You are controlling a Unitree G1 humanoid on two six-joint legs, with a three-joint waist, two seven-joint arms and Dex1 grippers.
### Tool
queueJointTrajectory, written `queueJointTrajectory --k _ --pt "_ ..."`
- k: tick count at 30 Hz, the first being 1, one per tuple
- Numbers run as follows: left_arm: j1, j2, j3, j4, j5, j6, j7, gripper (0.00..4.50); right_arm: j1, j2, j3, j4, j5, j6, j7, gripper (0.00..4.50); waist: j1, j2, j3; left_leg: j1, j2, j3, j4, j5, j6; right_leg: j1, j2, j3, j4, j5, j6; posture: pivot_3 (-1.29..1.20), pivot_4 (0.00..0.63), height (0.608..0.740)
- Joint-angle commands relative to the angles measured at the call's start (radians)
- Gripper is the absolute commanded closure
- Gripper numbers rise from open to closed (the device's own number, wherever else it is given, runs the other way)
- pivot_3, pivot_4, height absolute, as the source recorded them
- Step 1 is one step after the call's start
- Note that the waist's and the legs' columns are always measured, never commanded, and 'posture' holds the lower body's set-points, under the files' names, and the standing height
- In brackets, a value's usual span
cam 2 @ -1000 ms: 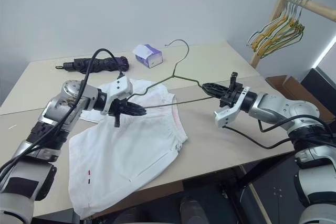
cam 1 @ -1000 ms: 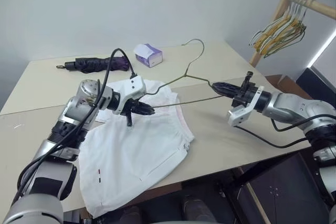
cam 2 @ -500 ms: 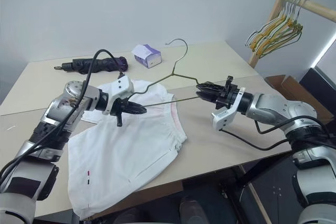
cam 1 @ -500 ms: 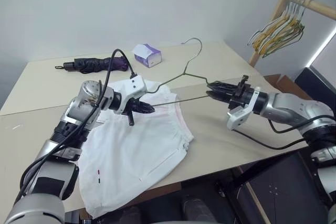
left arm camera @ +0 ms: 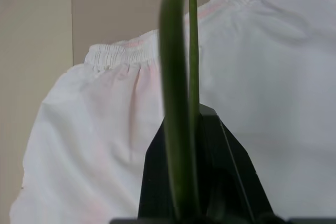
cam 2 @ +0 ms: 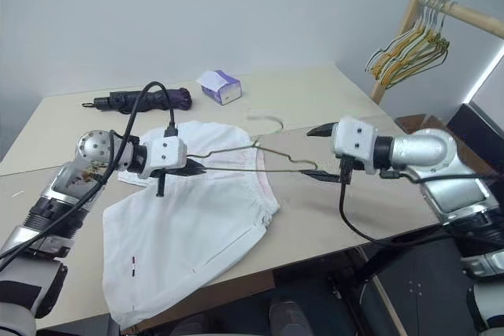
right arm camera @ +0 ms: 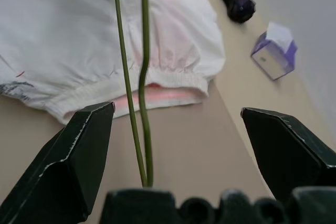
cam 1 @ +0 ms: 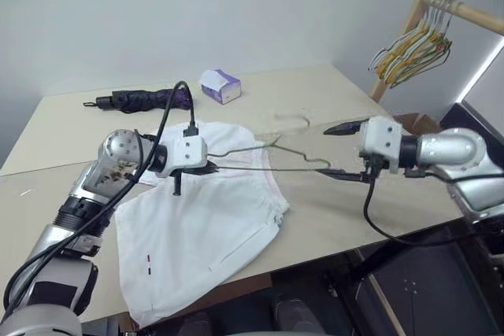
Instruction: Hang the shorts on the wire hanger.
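— The left fingers are clamped tight on one end of the wire hanger; from the left wrist camera you see the green wire pinched right between the black pads. The right fingers are spread wide, one tip above and one below, and the far end of the hanger sits in the gap between them without either pad pressing on it.

— So the hanger is held by one arm alone?

— As far as I can see, yes. It lies nearly flat, held above the table, its frame stretching from the left fingers across to the right ones, hook pointing away toward the far side of the table. The hook looks blurred.

— And the shorts?

— The shorts lie spread on the table under the left arm, gathered waistband toward the middle of the table, legs running down to the near edge. There is a small dark mark near one hem. The hanger's left half hangs over the cloth; I cannot tell whether the wire brushes it.

— Anything else on the table?

— A folded dark umbrella near the far edge, and a small purple-and-white tissue box just beside it, both well apart from the shorts. Off to the right, past the table's corner, a wooden rack carries a bunch of yellow-green and white hangers.
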Motion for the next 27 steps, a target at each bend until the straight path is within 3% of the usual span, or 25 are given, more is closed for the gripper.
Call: queueJointTrajectory --k 1,11,12,14,25,27 --pt "-0.009 -0.005 0.043 -0.017 -0.027 -0.016 -0.005 4.50 -0.039 0.006 -0.019 -0.051 -0.002 0.128 0.076 0.01 0.010 0.000 0.000 -0.001 0.000 0.000 0.000 0.000 0.000 -0.001 0.000 0.000 0.000 0.000 0.000 -0.10 0.000 0.740" --pt "-0.011 -0.019 0.050 -0.021 -0.038 -0.021 -0.027 4.50 -0.120 0.120 0.065 0.006 -0.238 0.292 0.101 0.01 0.041 0.001 0.000 -0.017 -0.001 0.011 0.004 0.000 0.000 -0.018 0.002 -0.001 0.005 -0.002 0.003 -0.09 0.000 0.740" --pt "-0.010 -0.020 0.051 -0.021 -0.038 -0.021 -0.028 4.50 -0.122 0.127 0.067 0.009 -0.252 0.295 0.109 0.18 0.043 0.001 0.000 -0.019 -0.002 0.011 0.005 0.000 0.000 -0.019 0.002 -0.001 0.005 -0.001 0.002 -0.09 0.000 0.740" --pt "-0.009 -0.022 0.053 -0.027 -0.042 -0.009 -0.030 4.50 -0.123 0.146 0.070 0.021 -0.277 0.292 0.118 0.54 0.049 0.001 0.000 -0.021 -0.002 0.011 0.008 -0.001 0.002 -0.019 0.002 -0.001 0.005 0.000 0.001 -0.09 0.000 0.740" --pt "-0.007 -0.031 0.061 -0.038 -0.053 0.009 -0.048 4.50 -0.117 0.203 0.045 0.054 -0.327 0.260 0.172 4.43 0.063 0.001 0.000 -0.021 -0.002 0.011 0.010 -0.002 0.003 -0.019 0.002 -0.002 0.005 0.000 0.002 -0.09 0.000 0.740" --pt "-0.005 -0.030 0.059 -0.035 -0.052 -0.004 -0.060 4.50 -0.108 0.204 0.031 0.044 -0.321 0.248 0.180 4.49 0.063 0.001 0.000 -0.021 -0.002 0.011 0.010 -0.002 0.003 -0.019 0.002 -0.002 0.005 0.000 0.002 -0.09 0.000 0.740"
